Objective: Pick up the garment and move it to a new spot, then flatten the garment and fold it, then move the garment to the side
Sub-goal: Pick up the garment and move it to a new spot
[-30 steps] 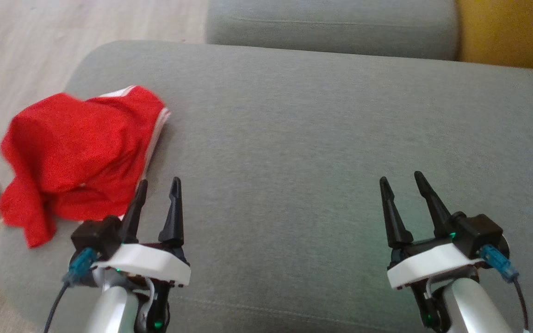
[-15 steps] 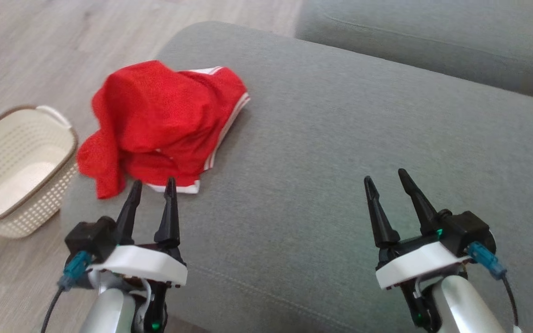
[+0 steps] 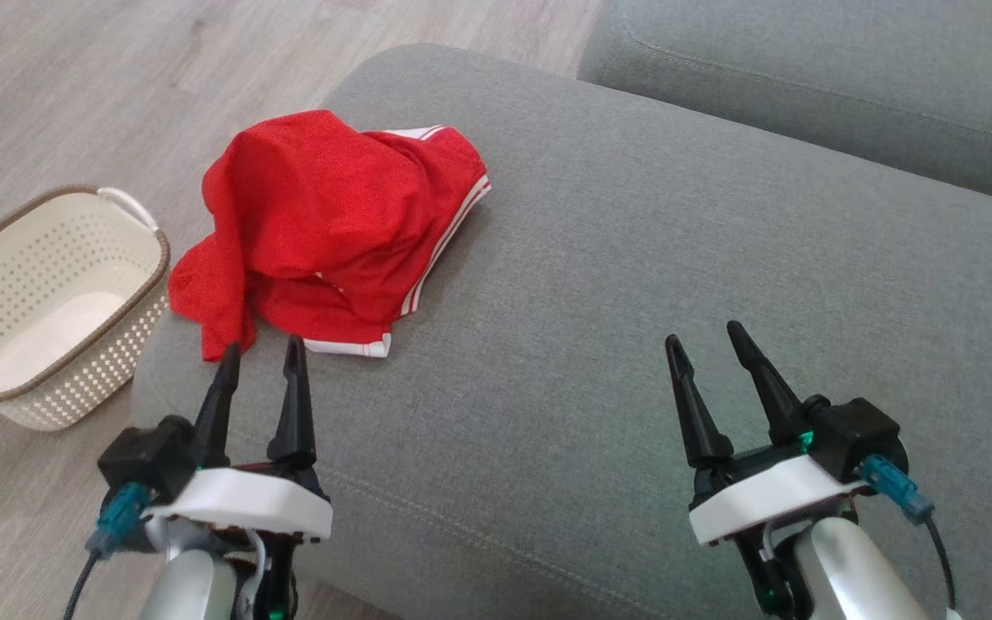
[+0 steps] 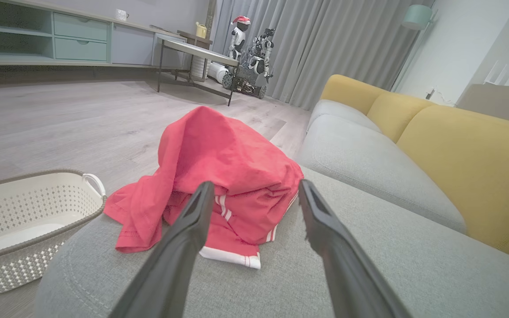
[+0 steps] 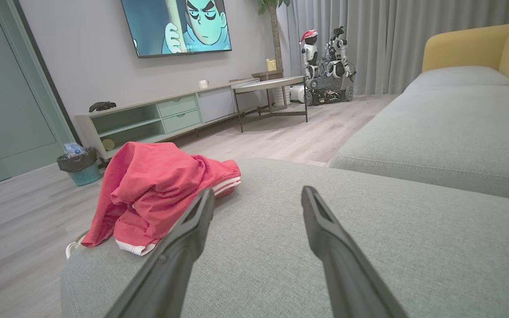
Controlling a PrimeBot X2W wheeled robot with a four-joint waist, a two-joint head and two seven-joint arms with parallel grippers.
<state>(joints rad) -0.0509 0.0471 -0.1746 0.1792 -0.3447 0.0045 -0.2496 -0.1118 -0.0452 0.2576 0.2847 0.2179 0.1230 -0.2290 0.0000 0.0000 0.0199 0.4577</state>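
Because the garment (image 3: 324, 207) lies heaped just beside the basket (image 3: 83, 379), the left end effector (image 3: 263, 344), spread and empty, should bite a thick fold; the right end effector (image 3: 704, 333), spread too, hangs farther from the basket.

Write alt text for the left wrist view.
A crumpled red garment with white stripes lies heaped at the end of a grey sofa seat, untouched, just beyond the open left gripper. A white perforated basket sits on the floor beside it.
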